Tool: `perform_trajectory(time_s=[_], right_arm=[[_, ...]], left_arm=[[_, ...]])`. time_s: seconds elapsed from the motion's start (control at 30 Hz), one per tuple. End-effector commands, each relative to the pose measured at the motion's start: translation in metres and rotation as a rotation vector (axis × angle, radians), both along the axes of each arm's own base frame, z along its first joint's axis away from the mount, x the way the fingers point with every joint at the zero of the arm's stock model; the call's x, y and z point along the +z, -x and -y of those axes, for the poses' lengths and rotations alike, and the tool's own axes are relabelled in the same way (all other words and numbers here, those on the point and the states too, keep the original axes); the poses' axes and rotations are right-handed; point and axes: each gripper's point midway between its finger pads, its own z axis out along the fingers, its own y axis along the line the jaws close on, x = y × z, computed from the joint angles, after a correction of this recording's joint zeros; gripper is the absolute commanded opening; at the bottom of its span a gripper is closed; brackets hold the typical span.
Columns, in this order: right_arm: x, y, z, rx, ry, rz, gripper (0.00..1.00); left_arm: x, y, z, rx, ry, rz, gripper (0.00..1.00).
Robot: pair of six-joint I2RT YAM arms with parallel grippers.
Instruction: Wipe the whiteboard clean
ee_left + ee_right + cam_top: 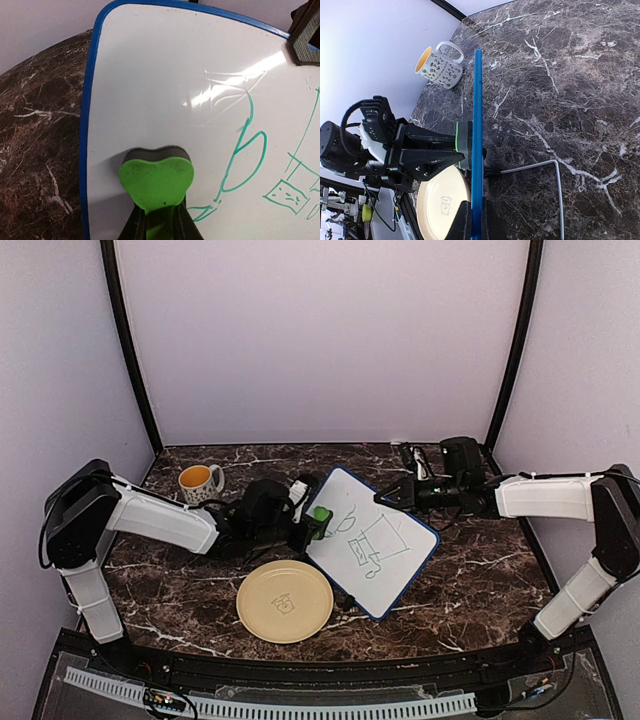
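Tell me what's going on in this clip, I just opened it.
Two arms are working on a whiteboard on a marble table. The left tool is shut on a green eraser and presses it against the board's left area. The right tool is clamped on the board's far edge, steadying it. The green doodles are not yet wiped away, so erasing has barely begun. A yellow plate and a mug sit nearby, untouched.
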Motion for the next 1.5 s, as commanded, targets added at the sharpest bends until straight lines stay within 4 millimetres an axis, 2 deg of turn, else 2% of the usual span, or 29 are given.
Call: perform_trajectory(time_s=[0.0,0.17,0.27,0.5,0.6,0.67,0.77,1.0,1.13,1.3,1.37,1.47], right_arm=[[-0.021,0.012,-0.006,0.039,0.025,-0.043,0.00],[-0.023,0.011,-0.006,0.038,0.026,-0.047,0.00],[-0.023,0.011,-0.006,0.040,0.025,-0.047,0.00],[-0.024,0.011,-0.006,0.036,0.026,-0.051,0.00],[-0.022,0.009,-0.005,0.033,0.025,-0.048,0.00],[-0.021,0.009,-0.005,0.032,0.025,-0.047,0.00],[-0.022,0.009,-0.004,0.029,0.026,-0.047,0.00],[-0.024,0.008,-0.002,0.024,0.025,-0.050,0.00],[-0.025,0.008,-0.003,0.029,0.023,-0.052,0.00],[-0.025,0.008,-0.002,0.029,0.024,-0.052,0.00],[-0.026,0.008,-0.002,0.028,0.023,-0.052,0.00],[-0.026,0.008,-0.003,0.028,0.020,-0.054,0.00]], left_arm=[[-0.023,0.025,-0.008,-0.012,-0.029,-0.034,0.00],[-0.027,0.031,-0.003,-0.025,-0.014,-0.036,0.00],[-0.014,0.023,0.008,-0.025,0.003,-0.006,0.00],[0.041,-0.005,0.032,-0.018,0.037,0.119,0.00],[0.050,-0.010,0.034,-0.007,0.043,0.132,0.00],[0.048,-0.011,0.033,-0.002,0.046,0.125,0.00],[0.032,-0.005,0.025,-0.001,0.028,0.097,0.00],[-0.009,0.021,0.002,0.013,-0.002,0.019,0.00],[-0.026,0.036,-0.001,0.006,-0.019,-0.006,0.00],[-0.025,0.045,0.006,-0.018,-0.017,0.005,0.00],[-0.020,0.043,0.011,-0.024,-0.011,0.018,0.00],[-0.001,0.035,0.022,-0.022,0.008,0.051,0.00]])
